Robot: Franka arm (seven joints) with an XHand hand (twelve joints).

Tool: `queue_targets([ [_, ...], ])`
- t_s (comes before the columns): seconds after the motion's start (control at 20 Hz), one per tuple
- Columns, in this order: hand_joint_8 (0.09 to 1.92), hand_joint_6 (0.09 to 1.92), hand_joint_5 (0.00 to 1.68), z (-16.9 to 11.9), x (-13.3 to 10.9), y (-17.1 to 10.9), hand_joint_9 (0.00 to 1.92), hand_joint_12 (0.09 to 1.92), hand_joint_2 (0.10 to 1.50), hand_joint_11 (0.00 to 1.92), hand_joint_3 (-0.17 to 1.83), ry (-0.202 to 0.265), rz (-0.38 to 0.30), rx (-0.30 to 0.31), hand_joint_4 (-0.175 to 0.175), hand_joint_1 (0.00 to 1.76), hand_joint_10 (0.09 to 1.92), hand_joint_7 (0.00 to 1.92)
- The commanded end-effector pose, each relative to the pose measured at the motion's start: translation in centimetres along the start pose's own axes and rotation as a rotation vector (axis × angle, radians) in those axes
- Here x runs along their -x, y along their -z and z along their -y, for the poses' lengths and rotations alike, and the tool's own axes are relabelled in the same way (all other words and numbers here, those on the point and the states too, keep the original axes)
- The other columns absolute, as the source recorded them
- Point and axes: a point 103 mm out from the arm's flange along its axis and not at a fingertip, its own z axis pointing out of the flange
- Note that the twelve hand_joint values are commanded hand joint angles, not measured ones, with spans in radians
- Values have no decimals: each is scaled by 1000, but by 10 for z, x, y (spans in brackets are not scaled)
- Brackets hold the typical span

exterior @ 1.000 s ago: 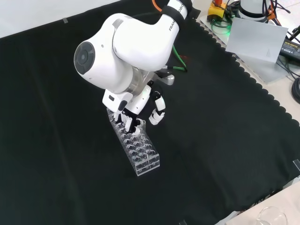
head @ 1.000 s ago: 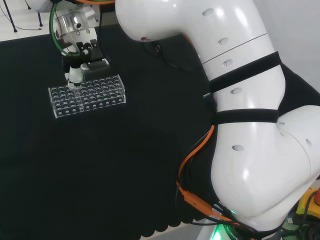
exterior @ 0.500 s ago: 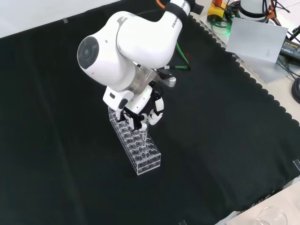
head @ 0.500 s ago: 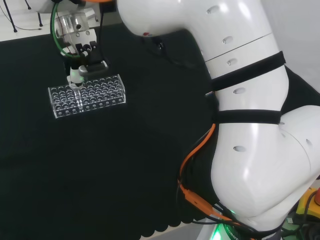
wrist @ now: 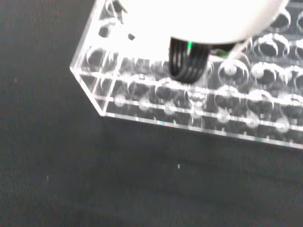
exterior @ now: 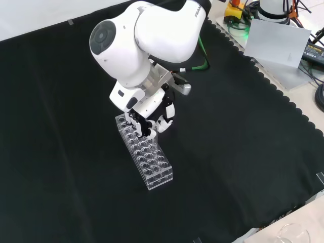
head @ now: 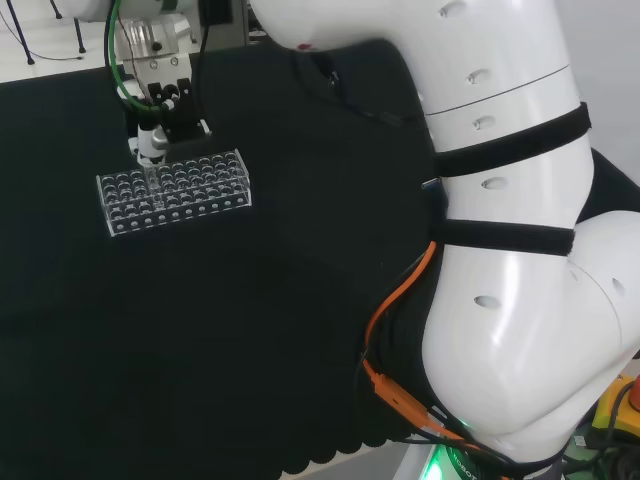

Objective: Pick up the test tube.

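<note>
1 hand [exterior: 152, 119] — fingers curled, pinching a test tube [head: 150, 172] (clear) — above the rack [exterior: 147, 159].

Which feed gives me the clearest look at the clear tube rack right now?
The front view: the whole rack lies in sight, with the hand over its far end. The head view shows the rack whole too, but smaller. The wrist view shows one corner of it, close and blurred.

A clear test tube [wrist: 195, 101] stands upright in the clear rack [wrist: 156, 106]; its lower part sits in a hole near the rack's far-left end in the head view.
</note>
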Motion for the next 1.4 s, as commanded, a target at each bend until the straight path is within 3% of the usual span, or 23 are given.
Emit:
queue_targets([
  [0.05, 743, 533, 1285, -3, -2, 6, 1287, 1218, 551, 1080, 782, 15, 21, 20, -175, 1440, 638, 1415],
  [0.35, 717, 344, 1321, 1, -3, 16, 1307, 1219, 592, 1099, 697, 32, 21, 65, -175, 1440, 602, 1423],
  [1.1, 704, 270, 1357, 19, 11, 57, 1318, 1224, 580, 1107, 709, 44, 24, 139, -175, 1442, 593, 1433],
  [1.4, 706, 259, 1363, 37, 16, 79, 1319, 1226, 578, 1107, 713, 63, -9, 170, -175, 1442, 595, 1433],
])
